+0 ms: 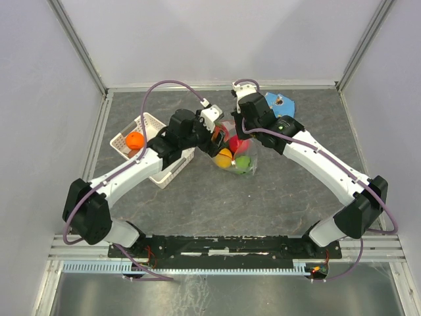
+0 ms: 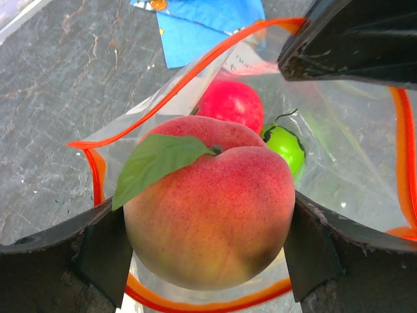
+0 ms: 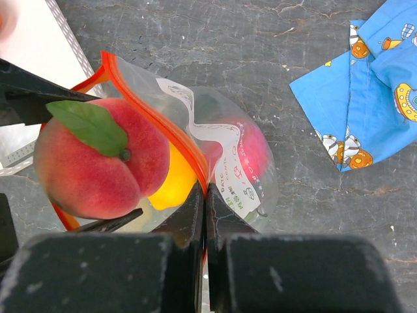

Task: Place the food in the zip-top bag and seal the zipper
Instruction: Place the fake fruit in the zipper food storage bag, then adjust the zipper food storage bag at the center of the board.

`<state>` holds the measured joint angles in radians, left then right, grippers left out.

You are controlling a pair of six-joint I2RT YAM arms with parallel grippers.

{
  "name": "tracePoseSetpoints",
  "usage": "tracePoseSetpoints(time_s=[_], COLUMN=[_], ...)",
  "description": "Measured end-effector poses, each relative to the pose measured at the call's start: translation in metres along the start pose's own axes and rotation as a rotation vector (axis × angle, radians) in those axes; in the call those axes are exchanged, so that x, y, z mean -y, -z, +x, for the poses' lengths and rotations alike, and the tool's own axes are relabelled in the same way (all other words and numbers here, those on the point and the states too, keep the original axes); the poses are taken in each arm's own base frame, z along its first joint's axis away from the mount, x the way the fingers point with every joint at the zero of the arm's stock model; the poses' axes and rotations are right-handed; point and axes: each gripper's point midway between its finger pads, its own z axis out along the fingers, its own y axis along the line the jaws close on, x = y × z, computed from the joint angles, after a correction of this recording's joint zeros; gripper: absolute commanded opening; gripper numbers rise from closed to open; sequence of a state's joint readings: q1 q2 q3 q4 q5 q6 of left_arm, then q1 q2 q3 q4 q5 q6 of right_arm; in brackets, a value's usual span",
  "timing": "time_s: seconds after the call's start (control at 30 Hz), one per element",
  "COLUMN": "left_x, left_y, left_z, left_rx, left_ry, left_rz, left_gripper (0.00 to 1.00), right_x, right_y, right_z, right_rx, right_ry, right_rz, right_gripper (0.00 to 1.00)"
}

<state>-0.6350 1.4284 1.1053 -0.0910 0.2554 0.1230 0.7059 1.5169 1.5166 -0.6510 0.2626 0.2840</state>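
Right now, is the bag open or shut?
Open. The bag's zipper spreads in a wide loop, with a peach held at the gap and a red fruit inside.

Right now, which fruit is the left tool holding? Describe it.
Find the clear zip-top bag centred in the top view. Over its mouth the left tool grips a peach. Unlike the red fruit and green fruit inside, it carries a green leaf.

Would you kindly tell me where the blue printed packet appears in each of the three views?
Top external: the blue printed packet sits upper right of centre.
Left wrist: the packet is at the top edge, centre.
Right wrist: the packet fills the right edge, upper half.
Shared landmark: the zip-top bag, next to it in every view.
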Motion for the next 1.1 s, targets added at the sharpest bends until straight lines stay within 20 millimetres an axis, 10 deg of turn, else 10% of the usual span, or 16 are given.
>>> tracePoseSetpoints(time_s=[0.7, 1.1], left_x=[-0.008, -0.029], left_y=[0.000, 0.053], left_z=[0.008, -0.010], left_rx=[-0.047, -0.046], left_ry=[0.002, 0.173], left_rz=[-0.079, -0.301], left_gripper=[0.98, 0.86], right_x=[0.000, 0.000], right_y=[0.001, 0.002], right_z=[-0.003, -0.006], right_rx=[0.006, 0.014], right_ry=[0.000, 0.010], right_rz=[-0.001, -0.001], right_gripper=[0.05, 0.05])
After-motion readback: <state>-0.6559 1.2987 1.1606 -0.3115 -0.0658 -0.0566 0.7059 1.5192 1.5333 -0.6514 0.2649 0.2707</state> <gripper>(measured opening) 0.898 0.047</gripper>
